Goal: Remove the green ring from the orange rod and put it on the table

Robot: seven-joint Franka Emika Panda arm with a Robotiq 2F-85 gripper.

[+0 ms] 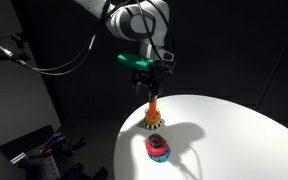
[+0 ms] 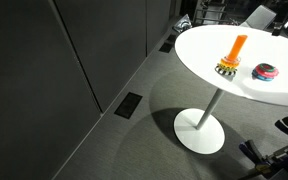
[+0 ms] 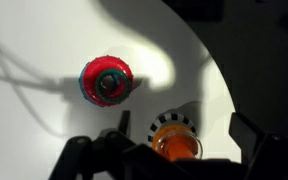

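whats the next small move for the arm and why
Probably lower the gripper toward the orange rod: the rod already has a ring low on it, and the gripper above it is open and empty.

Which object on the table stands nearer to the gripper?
The orange rod, upright right below the gripper; the red-and-blue ring lies farther away.

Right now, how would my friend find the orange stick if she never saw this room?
Find the big round white table. Two small things sit close together on it; the orange rod is the thin peg standing upright on a dark round base. Its neighbour, the red-and-blue ring, lies low, so the rod is the only tall one.
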